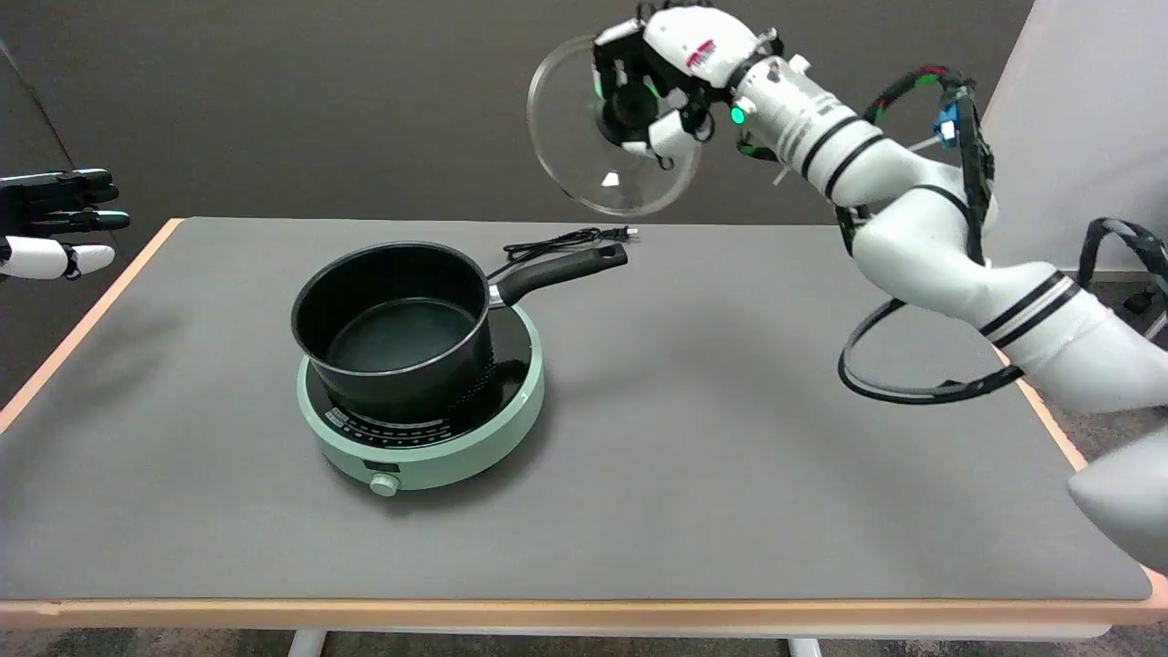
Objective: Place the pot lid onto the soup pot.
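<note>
Above the grey table (730,411), the raised right hand (662,82) grips the tilted pot lid (570,146).

bright, even | soft shadows beside cooker (422,429) | edges perhaps slightly blurred

One soup pot (392,324), one pot lid (570,155), one cooker (429,447), one power cord (566,242).
</note>
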`<act>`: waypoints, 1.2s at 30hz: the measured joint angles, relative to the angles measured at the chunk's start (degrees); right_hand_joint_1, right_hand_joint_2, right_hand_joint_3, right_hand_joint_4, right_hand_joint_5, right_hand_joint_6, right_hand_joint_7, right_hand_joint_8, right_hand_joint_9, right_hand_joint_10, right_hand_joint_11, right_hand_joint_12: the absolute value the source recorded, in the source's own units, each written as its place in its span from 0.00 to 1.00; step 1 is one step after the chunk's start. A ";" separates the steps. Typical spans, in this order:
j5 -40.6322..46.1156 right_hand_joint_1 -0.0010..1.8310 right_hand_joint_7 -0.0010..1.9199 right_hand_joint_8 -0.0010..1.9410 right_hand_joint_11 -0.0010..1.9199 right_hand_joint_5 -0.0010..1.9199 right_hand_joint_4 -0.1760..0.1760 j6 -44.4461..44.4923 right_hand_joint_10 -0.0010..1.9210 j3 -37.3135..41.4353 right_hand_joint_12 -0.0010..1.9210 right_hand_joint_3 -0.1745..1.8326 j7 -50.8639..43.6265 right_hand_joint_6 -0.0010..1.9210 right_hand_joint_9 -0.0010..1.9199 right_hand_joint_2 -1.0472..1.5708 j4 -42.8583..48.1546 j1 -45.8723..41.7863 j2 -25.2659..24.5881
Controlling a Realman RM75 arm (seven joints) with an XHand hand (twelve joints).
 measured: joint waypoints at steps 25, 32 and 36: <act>5.00 0.74 0.45 0.71 0.32 0.32 1.00 -5.18 0.93 -8.66 0.95 0.41 7.64 0.65 0.42 0.73 0.33 12.19 -8.88; 5.86 0.74 0.45 0.72 0.31 0.32 1.00 -6.36 0.93 -10.52 0.96 0.41 8.80 0.65 0.42 0.73 -0.61 14.51 -11.23; 7.24 0.74 0.45 0.71 0.31 0.32 1.00 -7.18 0.93 -12.51 0.96 0.41 9.24 0.65 0.42 0.73 -1.48 16.20 -12.26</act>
